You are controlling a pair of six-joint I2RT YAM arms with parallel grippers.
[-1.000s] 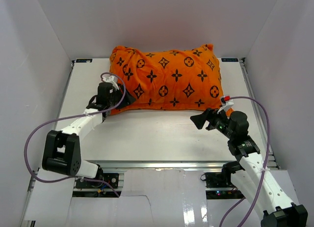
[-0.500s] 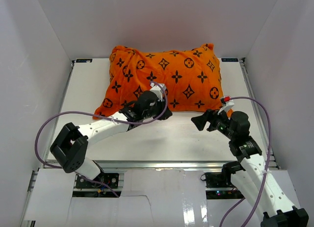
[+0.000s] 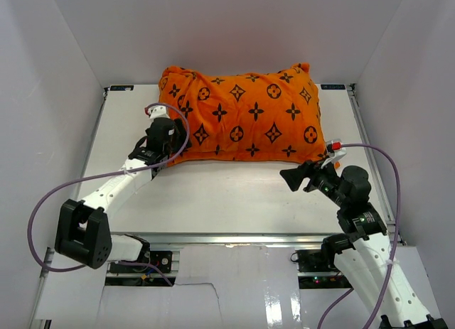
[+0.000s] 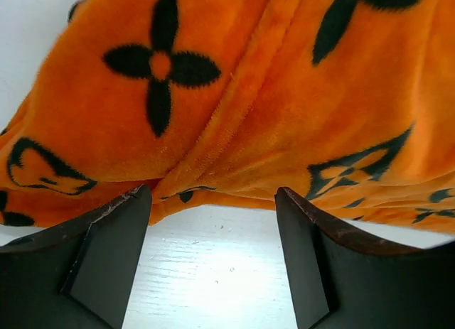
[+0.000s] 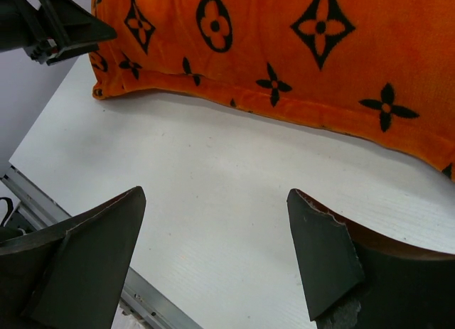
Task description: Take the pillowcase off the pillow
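A: Where do we find the pillowcase (image 3: 242,116)?

B: We see it lying stuffed full across the far half of the tabletop (image 3: 234,194), orange with dark flower and star motifs. The pillow inside is hidden from us.

A: And our left end effector (image 4: 213,195)?

B: We have it at the near left corner of the pillowcase with its jaws spread wide. The folded fabric edge sits just beyond the tips, and nothing is gripped.

A: The right end effector (image 5: 215,195)?

B: We see it spread wide as well, holding nothing. It is well above bare tabletop, just short of the pillowcase's near right corner.
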